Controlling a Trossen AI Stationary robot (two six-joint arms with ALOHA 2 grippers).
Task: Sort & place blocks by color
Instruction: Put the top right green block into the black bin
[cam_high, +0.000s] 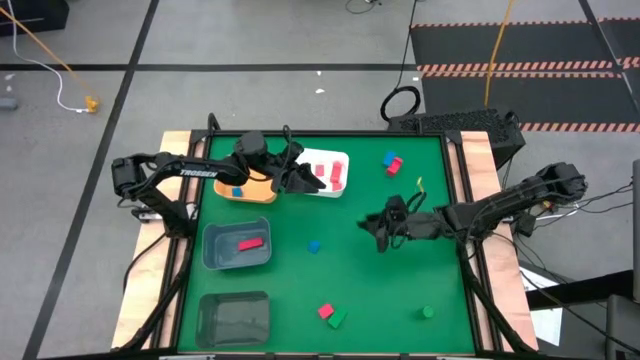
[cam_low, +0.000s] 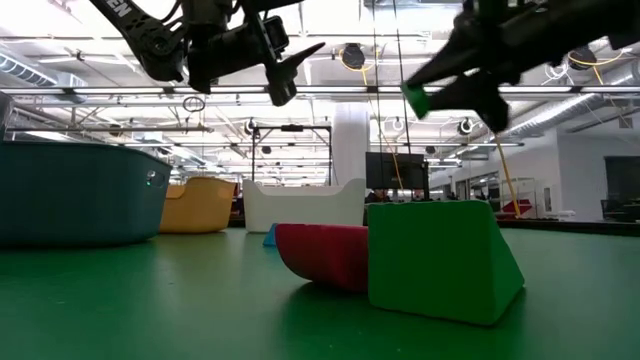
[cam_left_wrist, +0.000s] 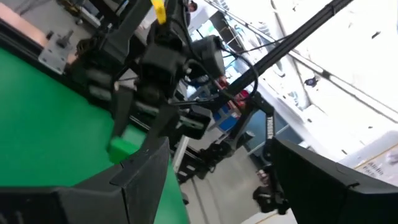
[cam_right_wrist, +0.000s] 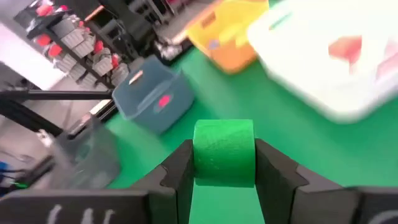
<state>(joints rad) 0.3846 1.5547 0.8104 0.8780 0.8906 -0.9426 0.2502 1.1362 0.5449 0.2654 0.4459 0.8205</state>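
High view: the right gripper hung over the mat at about three o'clock from the table's centre, its load too small to make out here. The left gripper stood at about eleven o'clock, over the edge of the white bin, beside the orange bin. Loose blocks lay scattered: a blue block near centre, a red block touching a green one at six o'clock.

Low view: the right gripper was raised clear of the mat with a green block at its tip.

Left wrist view: the left fingers stood apart with nothing between them.

Right wrist view: the right fingers were closed on the green block's two opposite flat sides, squarely centred. The block appeared rigid, light and smooth-faced, probably inclined to slip under a loose pinch; flat opposing faces are the sound hold.
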